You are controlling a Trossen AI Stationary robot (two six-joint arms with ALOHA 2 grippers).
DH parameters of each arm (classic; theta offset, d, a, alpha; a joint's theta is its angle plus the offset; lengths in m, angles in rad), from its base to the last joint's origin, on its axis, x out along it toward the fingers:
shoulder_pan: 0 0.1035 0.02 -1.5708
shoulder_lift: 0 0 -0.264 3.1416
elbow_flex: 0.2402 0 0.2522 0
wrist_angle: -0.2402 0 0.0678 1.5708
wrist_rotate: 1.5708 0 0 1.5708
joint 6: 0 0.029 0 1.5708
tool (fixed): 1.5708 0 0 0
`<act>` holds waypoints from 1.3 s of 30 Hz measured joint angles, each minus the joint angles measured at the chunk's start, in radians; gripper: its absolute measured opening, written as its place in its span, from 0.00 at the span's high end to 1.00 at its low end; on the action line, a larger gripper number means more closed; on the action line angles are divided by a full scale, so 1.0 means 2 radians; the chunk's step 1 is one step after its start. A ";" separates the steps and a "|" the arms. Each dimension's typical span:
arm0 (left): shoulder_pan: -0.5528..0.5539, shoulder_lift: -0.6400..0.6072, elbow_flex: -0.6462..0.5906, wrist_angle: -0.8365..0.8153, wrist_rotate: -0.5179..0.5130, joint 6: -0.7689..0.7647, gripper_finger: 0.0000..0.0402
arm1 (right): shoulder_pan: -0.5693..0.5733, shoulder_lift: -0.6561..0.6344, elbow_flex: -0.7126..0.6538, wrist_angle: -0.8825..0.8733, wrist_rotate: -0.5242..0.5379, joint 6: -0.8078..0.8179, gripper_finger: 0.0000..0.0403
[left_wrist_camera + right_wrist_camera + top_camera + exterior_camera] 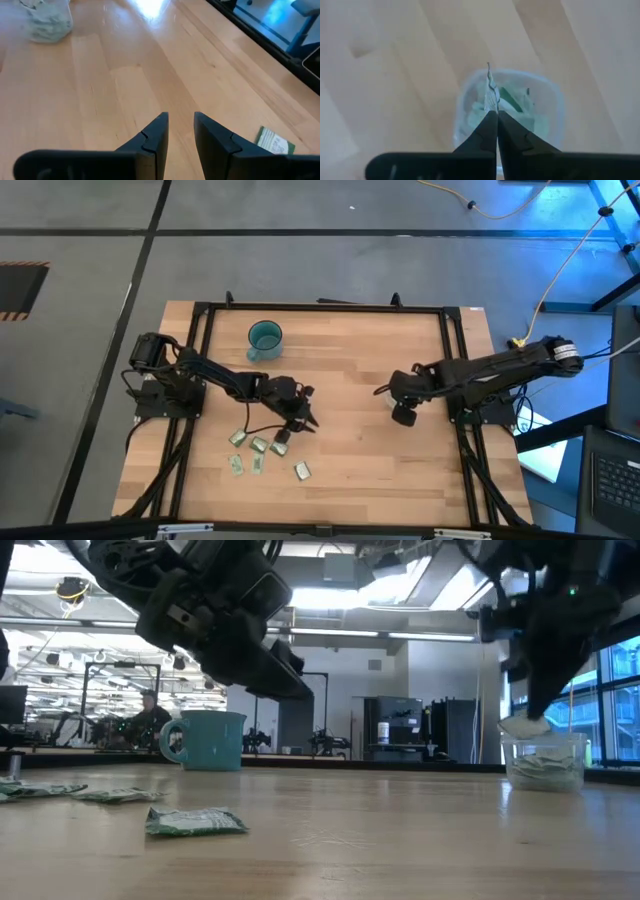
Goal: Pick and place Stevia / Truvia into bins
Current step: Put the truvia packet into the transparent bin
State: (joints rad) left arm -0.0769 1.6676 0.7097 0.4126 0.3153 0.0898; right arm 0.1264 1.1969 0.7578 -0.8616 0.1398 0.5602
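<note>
Several green-and-white Stevia sachets point(259, 445) lie flat on the wooden table near its front left; one point(195, 822) shows close in the low view. My left gripper point(306, 422) hovers open just right of them with nothing between its fingers point(155, 134); one sachet point(274, 141) lies beside it. The teal cup point(265, 337) stands at the far left. My right gripper point(497, 114) is shut on a sachet point(491, 90) directly above the clear cup point(545, 762), which holds several sachets. My right gripper pinches one sachet between its two fingertips, at the sachet's upper edge point(493, 106). The fingers point steeply down from above. The sachet hangs edge-on below the fingertips, lifted clear of the table, its lower part point(524, 726) over the clear cup's open mouth.
A black frame point(455, 370) runs around the table top. Bare wood lies between the two arms in the table's middle. The room beyond shows in the low view, with a person point(150, 715) far off at the left.
</note>
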 joint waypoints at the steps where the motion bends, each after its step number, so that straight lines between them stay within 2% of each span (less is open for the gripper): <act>1: -0.001 0.000 0.000 -0.004 0.000 0.000 0.79 | -0.001 0.000 -0.005 0.000 0.000 0.005 0.99; 9: -0.003 0.000 0.000 -0.015 0.000 0.000 0.79 | -0.002 0.000 -0.025 0.029 -0.046 0.006 0.99; 18: -0.003 0.000 0.000 -0.015 0.000 -0.001 0.79 | -0.002 0.000 -0.025 0.029 -0.045 -0.009 0.98; 30: -0.003 0.000 0.000 -0.015 0.000 -0.001 0.79 | -0.003 0.000 -0.025 -0.001 -0.010 -0.001 0.79; 36: -0.003 0.000 0.000 -0.015 0.000 -0.001 0.79 | -0.003 0.000 -0.025 -0.014 0.046 0.007 0.76; 39: -0.003 0.000 0.000 -0.015 0.000 -0.019 0.79 | -0.003 0.000 -0.025 -0.014 0.052 0.005 0.76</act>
State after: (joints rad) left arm -0.0834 1.6676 0.7097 0.3832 0.3153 0.0511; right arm 0.1196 1.1969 0.7078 -0.8905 0.2436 0.5709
